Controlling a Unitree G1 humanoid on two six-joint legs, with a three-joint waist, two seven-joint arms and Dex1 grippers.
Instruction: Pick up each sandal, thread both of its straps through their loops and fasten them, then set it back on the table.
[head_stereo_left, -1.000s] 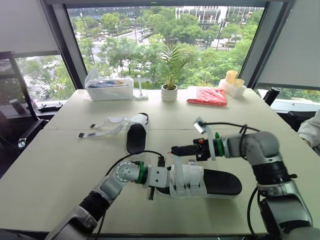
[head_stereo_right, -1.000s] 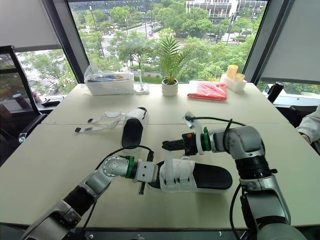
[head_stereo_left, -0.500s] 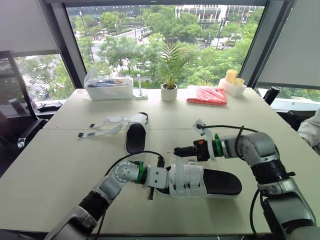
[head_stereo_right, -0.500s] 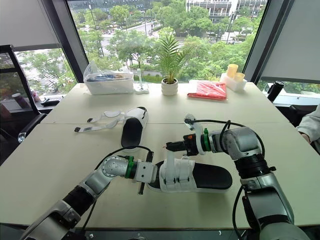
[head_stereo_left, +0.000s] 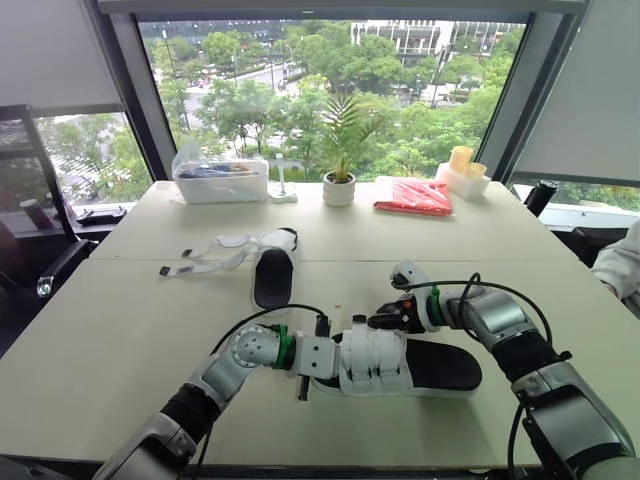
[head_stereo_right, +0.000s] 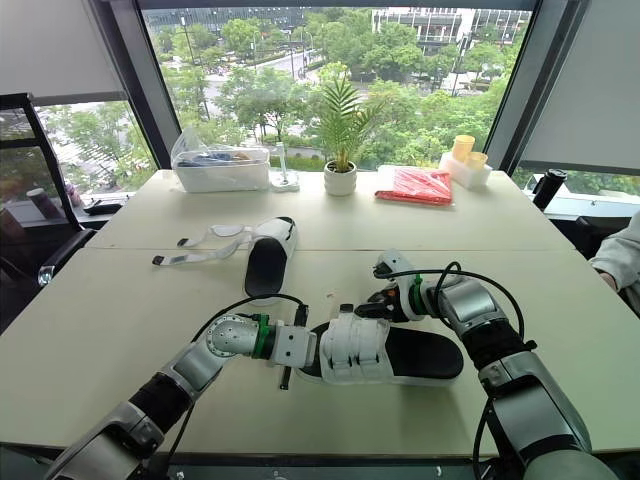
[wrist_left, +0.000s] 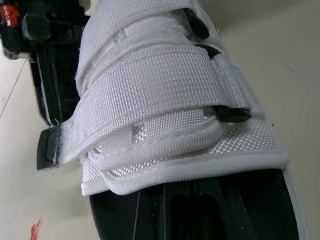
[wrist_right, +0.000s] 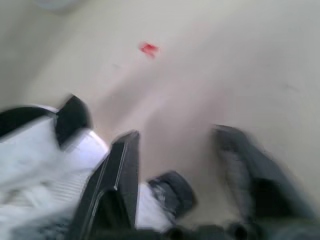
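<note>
White straps (wrist_left: 150, 75) on the near sandal (head_stereo_left: 440, 366), resting on the counter (head_stereo_left: 130, 310), appeared fastened. Left fingers (head_stereo_left: 301, 384) pressed, shut, on the insole at its toe; right fingers (wrist_right: 117, 170) stood apart beside it. Next: back away, then address the far sandal (head_stereo_left: 272, 272), whose straps lay open.

No legible text, label, brand, number or sign found on any item inspected. The white straps (wrist_left: 150, 80) of the near sandal (head_stereo_left: 440, 365) show plain woven webbing with no marking. The red packet (head_stereo_left: 414, 194) and the clear container (head_stereo_left: 219, 178) at the far side of the desk (head_stereo_left: 130, 300) are too small for any print to be read.
</note>
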